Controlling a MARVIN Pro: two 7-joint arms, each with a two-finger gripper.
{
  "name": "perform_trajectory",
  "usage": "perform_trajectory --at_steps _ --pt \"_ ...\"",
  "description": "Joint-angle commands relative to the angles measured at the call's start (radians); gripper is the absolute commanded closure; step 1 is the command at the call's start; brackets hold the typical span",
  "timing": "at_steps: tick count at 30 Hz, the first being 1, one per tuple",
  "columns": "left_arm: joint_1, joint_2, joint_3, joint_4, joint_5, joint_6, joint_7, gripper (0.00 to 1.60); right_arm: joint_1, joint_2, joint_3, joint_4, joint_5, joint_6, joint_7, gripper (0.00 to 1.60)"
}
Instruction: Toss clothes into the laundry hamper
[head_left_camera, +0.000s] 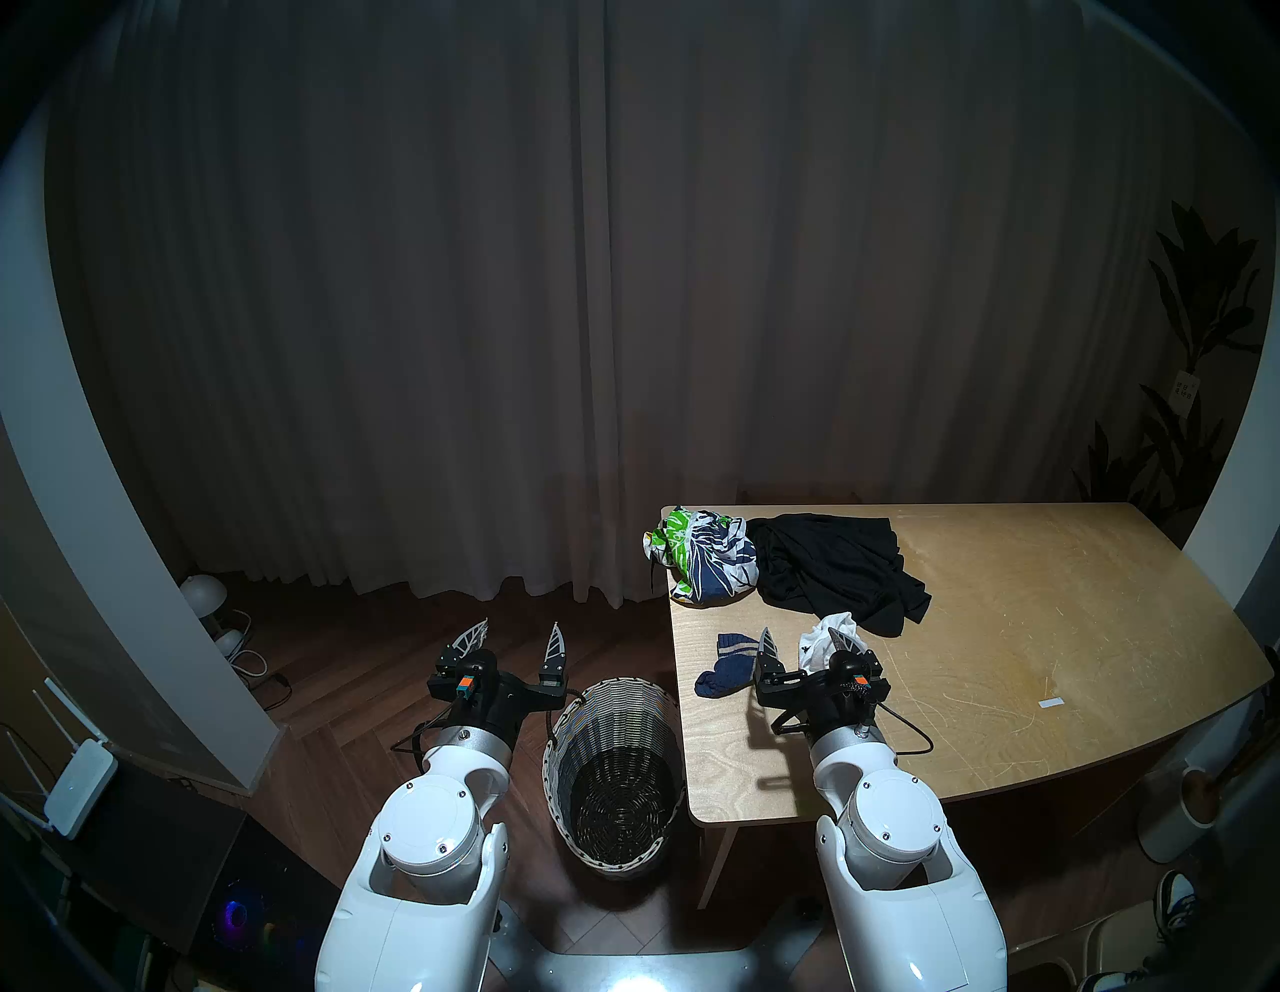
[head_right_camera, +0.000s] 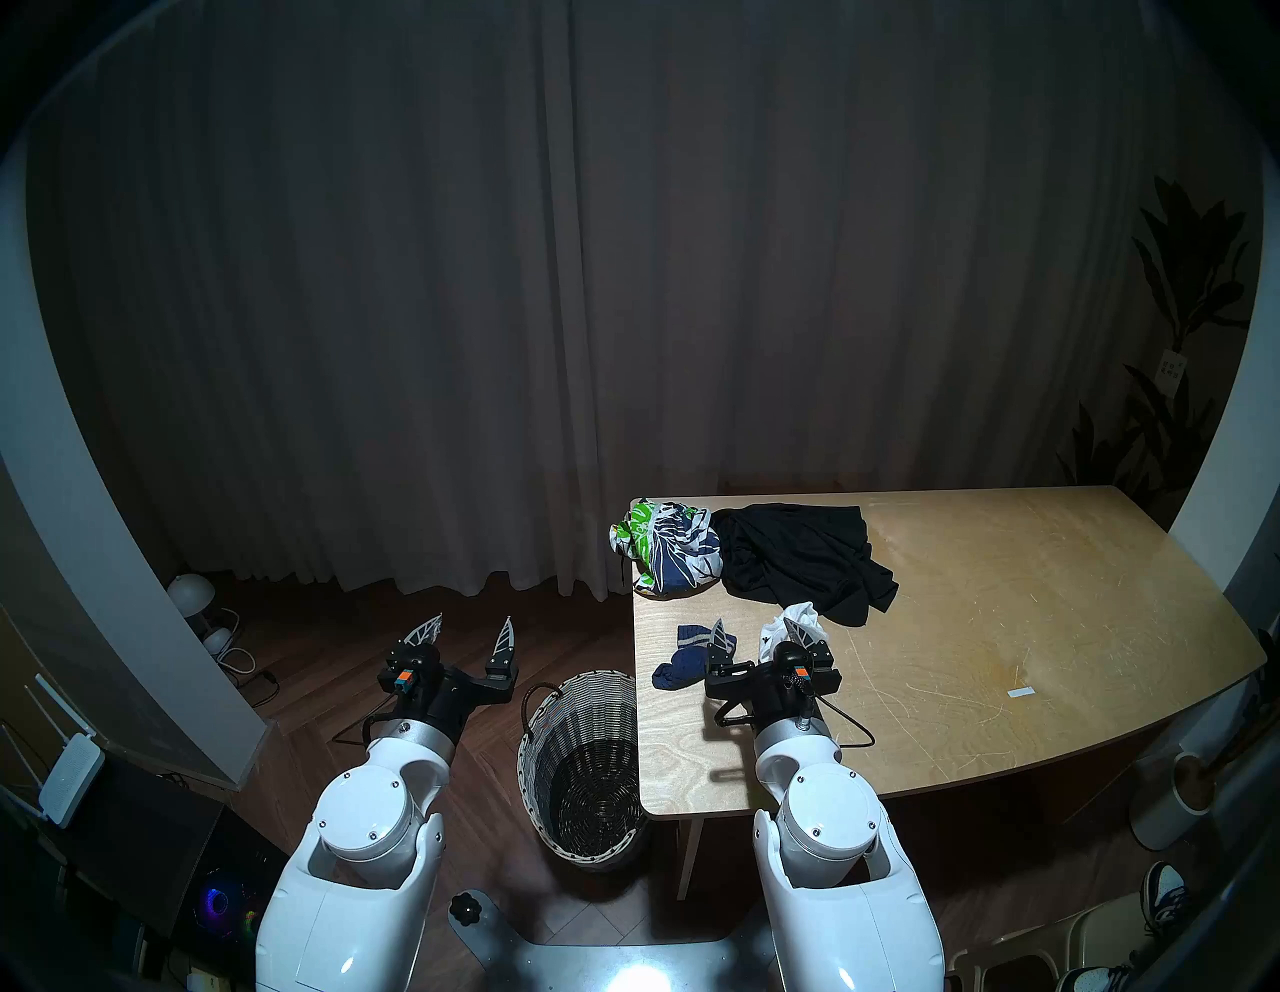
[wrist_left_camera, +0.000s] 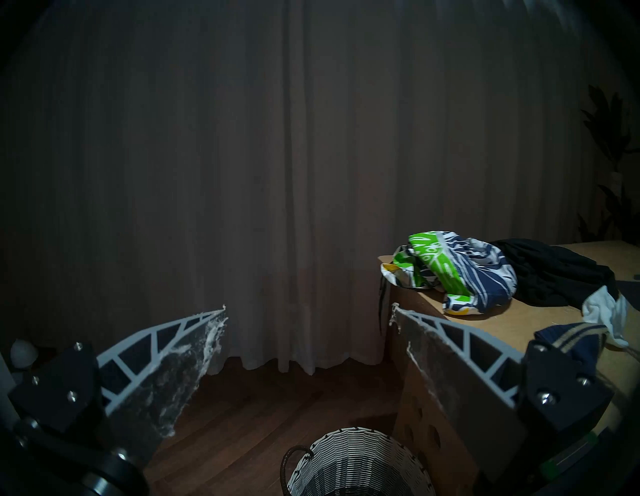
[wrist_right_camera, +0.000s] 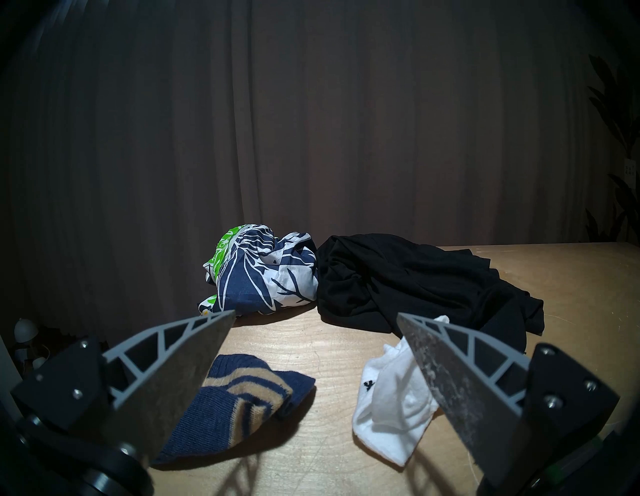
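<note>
The wicker hamper (head_left_camera: 613, 769) stands on the floor left of the wooden table (head_left_camera: 1039, 658); nothing shows inside it. On the table lie a navy striped sock (head_left_camera: 727, 666), a small white garment (head_left_camera: 828, 634), a leaf-print garment (head_left_camera: 703, 558) and a large black garment (head_left_camera: 831, 568). My right gripper (head_left_camera: 803, 634) is open and empty, hovering low over the table with the sock (wrist_right_camera: 242, 398) by its left finger and the white garment (wrist_right_camera: 394, 398) by its right. My left gripper (head_left_camera: 516, 634) is open and empty, over the floor behind-left of the hamper (wrist_left_camera: 356, 464).
A curtain (head_left_camera: 554, 312) hangs behind. A white lamp (head_left_camera: 204, 592) and cables lie on the floor at far left. A router (head_left_camera: 76, 783) sits at left. A plant (head_left_camera: 1198, 346) stands at far right. A small white tag (head_left_camera: 1049, 702) lies on the table's right part.
</note>
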Motion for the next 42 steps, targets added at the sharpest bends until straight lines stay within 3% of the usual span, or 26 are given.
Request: perform_trajectory --at_steps 1,5,7,12,15,19,22,28,36,38,39,42 --pt "0.033 0.118 -0.024 -0.119 -0.024 0.05 -0.124 0.0 0.004 0.0 0.001 -0.018 0.0 -0.004 0.0 0.0" --pt "0.03 0.167 0.002 -0.136 0.012 0.127 -0.2 0.0 0.004 0.0 0.001 -0.018 0.0 -0.004 0.0 0.0" --pt "0.009 0.192 0.034 -0.121 -0.026 0.178 -0.237 0.0 0.004 0.001 0.001 -0.017 0.0 -0.004 0.0 0.0" --pt "-0.083 0.249 0.119 -0.037 -0.003 0.187 -0.326 0.0 0.004 0.001 0.001 -0.017 0.0 -0.004 0.0 0.0" --pt "-0.107 0.186 0.13 -0.003 0.033 0.169 -0.339 0.0 0.004 0.001 0.001 -0.018 0.0 -0.004 0.0 0.0" --pt "-0.15 0.158 0.142 0.013 0.001 0.182 -0.346 0.0 0.063 0.036 0.103 -0.045 -0.012 -0.02 -0.053 0.0" --pt "-0.162 0.144 0.143 0.02 -0.006 0.183 -0.344 0.0 0.087 0.067 0.143 -0.063 -0.013 -0.02 -0.071 0.0" --pt "-0.201 0.078 0.15 0.027 -0.093 0.201 -0.372 0.0 0.128 0.088 0.211 -0.028 -0.025 -0.001 -0.102 0.0" --pt "-0.211 0.016 0.218 0.069 -0.204 0.266 -0.401 0.0 0.161 0.072 0.199 0.055 -0.038 -0.011 -0.119 0.0" --pt "-0.218 0.026 0.252 0.096 -0.183 0.257 -0.386 0.0 0.165 0.072 0.198 0.063 -0.04 -0.016 -0.123 0.0" --pt "-0.218 0.021 0.27 0.107 -0.117 0.226 -0.368 0.0 0.167 0.072 0.197 0.065 -0.041 -0.018 -0.125 0.0" --pt "-0.235 0.029 0.315 0.144 -0.044 0.159 -0.316 0.0 0.168 0.074 0.195 0.068 -0.041 -0.02 -0.128 0.0"
